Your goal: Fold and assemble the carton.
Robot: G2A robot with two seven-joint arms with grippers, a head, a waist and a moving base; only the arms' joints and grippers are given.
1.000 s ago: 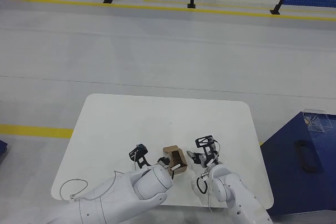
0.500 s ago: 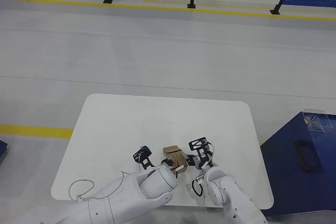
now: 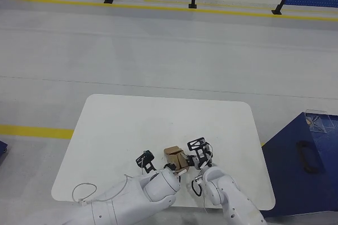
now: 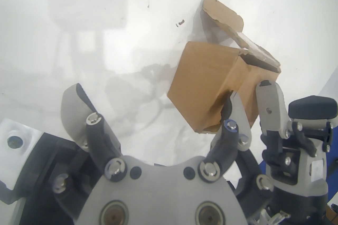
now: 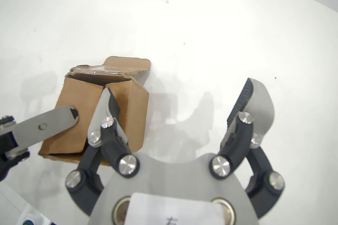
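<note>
Bright, even light pours down from overhead, and the white worktop [image 3: 129,124] throws it straight back. In the left wrist view the worktop glares into a milky haze. In the right wrist view the carton [image 5: 79,94] lays only a soft, pale shadow just beside itself, and the worktop's far edge bows.

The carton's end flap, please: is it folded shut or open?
Open: the flap sticks out from the carton, leaving a dark gap.
</note>
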